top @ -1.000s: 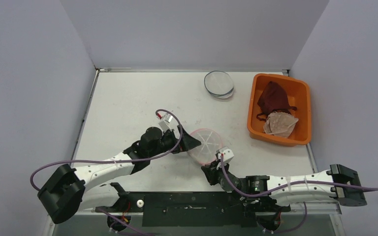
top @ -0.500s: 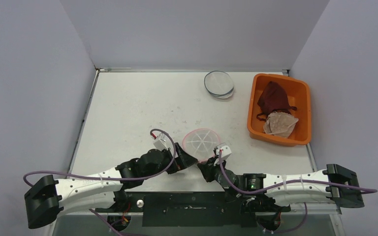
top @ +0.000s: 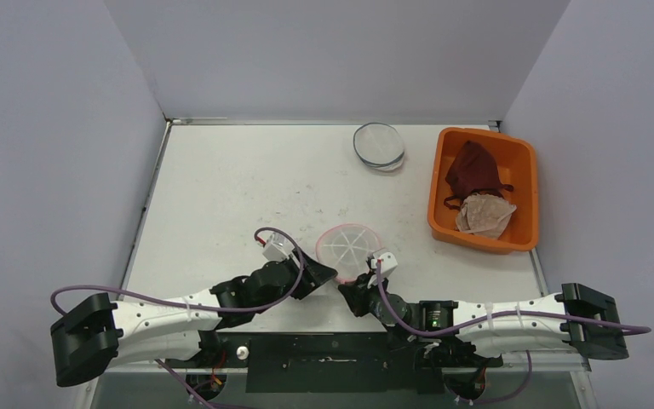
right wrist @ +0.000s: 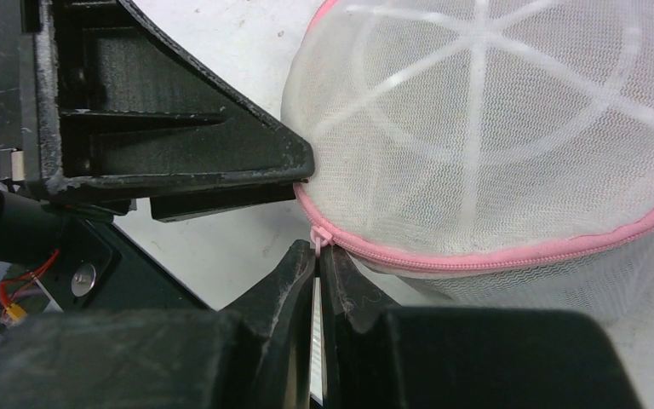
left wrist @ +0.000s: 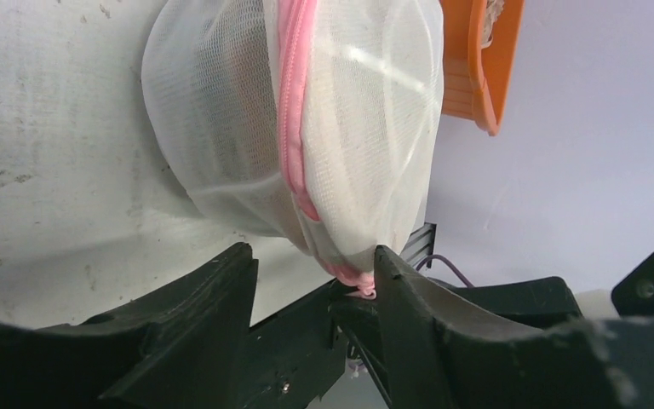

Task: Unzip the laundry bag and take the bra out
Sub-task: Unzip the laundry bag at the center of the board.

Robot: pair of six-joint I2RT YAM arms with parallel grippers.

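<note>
An orange bin holding dark red cloth stands near a grey-rimmed disc

a white, scuffed table is enclosed by pale walls on three sides. a domed white mesh laundry bag with a pink zip is set on it near the front edge, about the middle. an orange bin is placed at the right side, apart from the bag. a flat round mesh disc with a dark rim is laid near the far edge, just left of the bin
</note>
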